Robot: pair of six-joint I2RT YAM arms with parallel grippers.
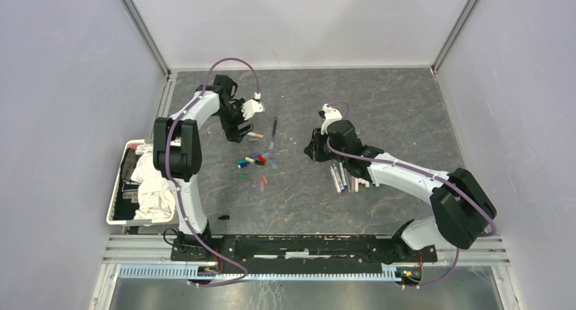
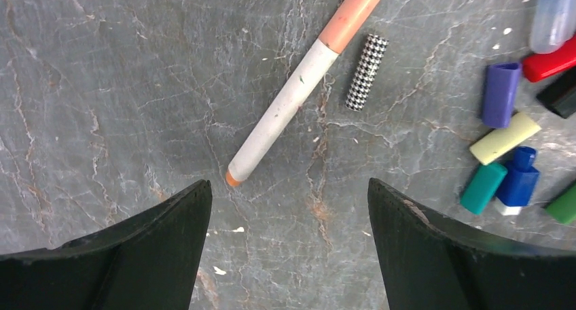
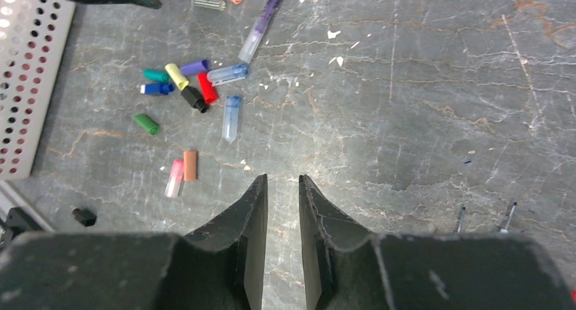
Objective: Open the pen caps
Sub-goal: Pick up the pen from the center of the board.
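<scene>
Just ahead of your left fingers [image 2: 170,242], spread wide and empty: a white pen [image 2: 289,109], orange tip toward them. Loose pen caps [image 2: 504,139] sit off to their right. Your right fingers [image 3: 251,235]: narrow gap, nothing held, over bare bench [image 3: 421,119].

The left gripper [image 2: 289,187] holds its jaws wide apart and empty over the grey marbled table [image 2: 102,85]. Just ahead a white pen [image 2: 292,99] with orange ends lies aslant, a checked cap [image 2: 366,72] close beside it. Coloured pen caps [image 2: 506,143] cluster at the right edge.
</scene>
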